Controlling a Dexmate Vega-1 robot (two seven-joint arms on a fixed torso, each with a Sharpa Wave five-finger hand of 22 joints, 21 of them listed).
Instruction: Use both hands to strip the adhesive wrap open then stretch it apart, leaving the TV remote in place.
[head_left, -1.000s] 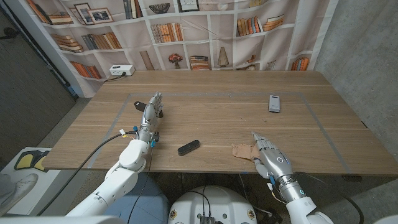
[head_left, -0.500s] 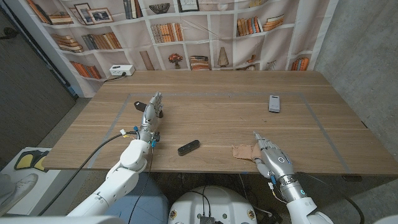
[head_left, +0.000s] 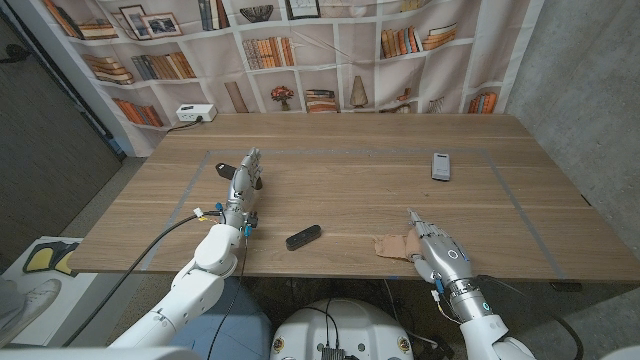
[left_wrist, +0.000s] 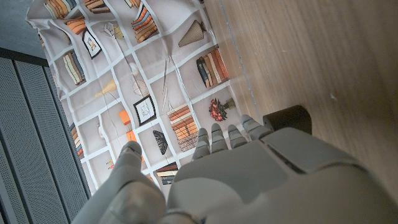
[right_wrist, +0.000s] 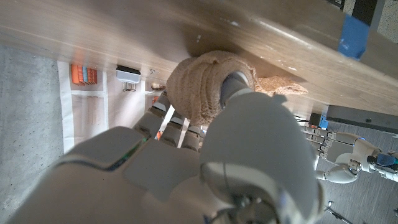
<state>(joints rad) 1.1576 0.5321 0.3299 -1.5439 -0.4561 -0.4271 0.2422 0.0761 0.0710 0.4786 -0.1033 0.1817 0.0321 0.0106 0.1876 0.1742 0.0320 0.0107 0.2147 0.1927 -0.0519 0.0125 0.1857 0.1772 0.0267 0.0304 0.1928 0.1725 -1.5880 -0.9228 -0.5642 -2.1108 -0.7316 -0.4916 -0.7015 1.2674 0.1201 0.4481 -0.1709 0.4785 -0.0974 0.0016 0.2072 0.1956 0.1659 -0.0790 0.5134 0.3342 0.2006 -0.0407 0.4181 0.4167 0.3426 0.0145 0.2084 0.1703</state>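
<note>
Adhesive wrap (head_left: 391, 245): tan, coarse-woven, crumpled roll with a loose tail, sitting at the near edge of the wooden table (head_left: 380, 185) directly against the right hand (head_left: 436, 253), whose fingers are open and not gripping it; its long axis cannot be told. TV remote (head_left: 441, 165): slim grey slab, lying well beyond the right hand, pointing away from the robot. Left hand (head_left: 244, 176): standing far from the wrap, fingers straight and slightly apart, holding nothing, a small black block (head_left: 224, 166) just beside it.

We see a wooden table (head_left: 340, 190) marked with blue tape lines (head_left: 508, 195), and behind it a printed bookshelf backdrop (head_left: 300, 50). A white power strip (head_left: 195, 113) sits at its far left corner, with grey concrete wall (head_left: 590, 90) on the right.
</note>
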